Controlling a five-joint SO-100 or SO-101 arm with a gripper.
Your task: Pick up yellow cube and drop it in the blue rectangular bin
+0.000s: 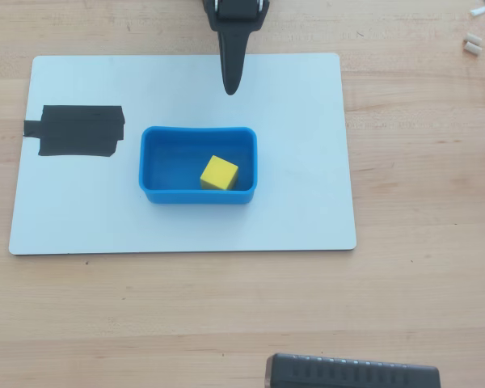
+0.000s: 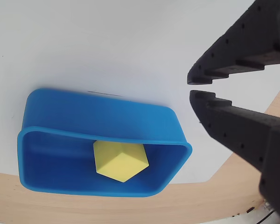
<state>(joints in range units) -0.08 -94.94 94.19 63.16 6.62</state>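
On the counter (image 1: 226, 323), your white board (image 1: 307, 162) carries the blue rectangular bin (image 1: 153, 162); the yellow cube (image 1: 218, 173) already sits inside it. Your jaws (image 2: 190, 87), nearly pressed together and empty, hang outside the bin's far rim in the overhead view.

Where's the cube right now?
The cube sits inside the bin, right of its centre in the overhead view, on the white board. The tool is empty beyond the bin's far rim.

Pincer (image 2: 190, 88) empty, tips almost touching.
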